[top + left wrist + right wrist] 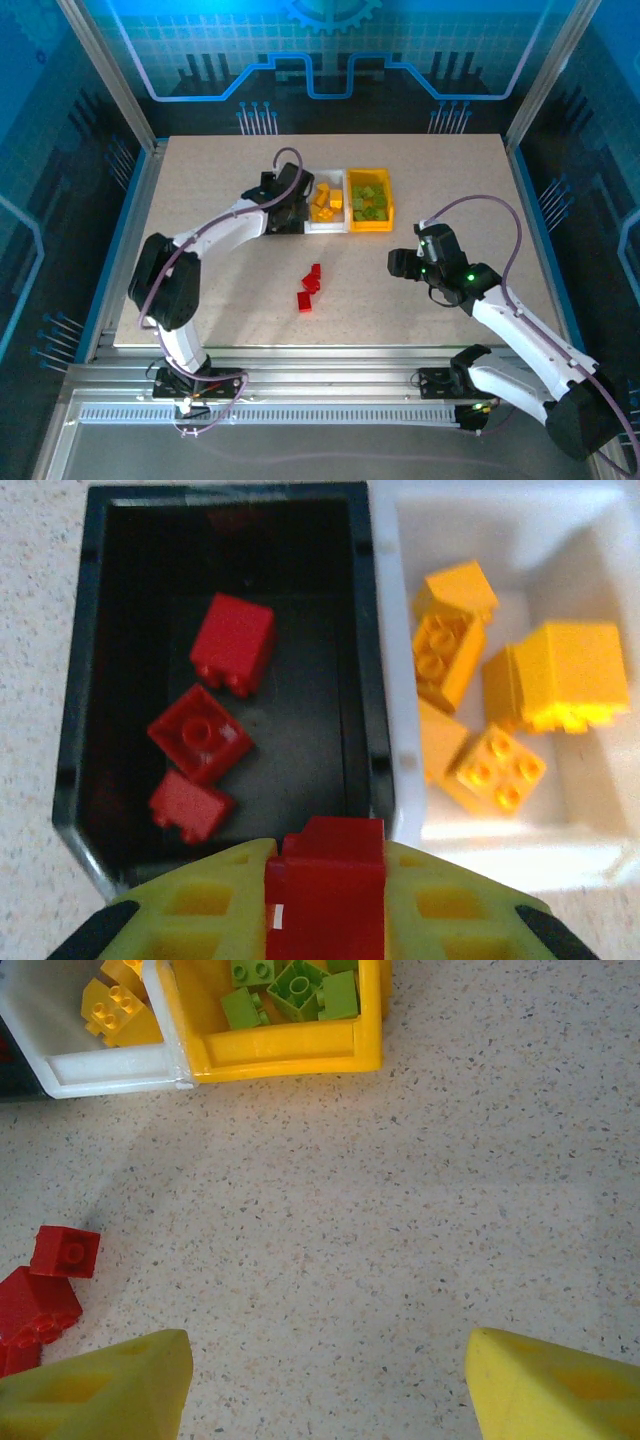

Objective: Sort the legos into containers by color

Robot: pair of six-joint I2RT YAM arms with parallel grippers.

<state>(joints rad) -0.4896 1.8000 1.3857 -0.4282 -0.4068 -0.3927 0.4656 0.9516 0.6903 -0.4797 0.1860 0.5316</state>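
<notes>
Left wrist view: a red brick (325,880) sits clamped between the two yellow pads (200,910) of my left gripper (325,920). The jaws are closed onto its sides, and I hold it at the near end wall of the black bin (365,630). Three more red bricks (200,732) lie on that bin's floor. Directly alongside, wall against wall, the white bin (500,865) contains the yellow-orange bricks (560,675).

Top external view: the yellow-orange bin (370,224) completes the row on the right and holds the lime green bricks (369,202). A small cluster of loose red bricks (310,288) lies on the table (450,180), well apart from the bins, toward the near edge. My right gripper (400,263) hangs above bare table to the right of that cluster, fingers spread wide, holding nothing.
</notes>
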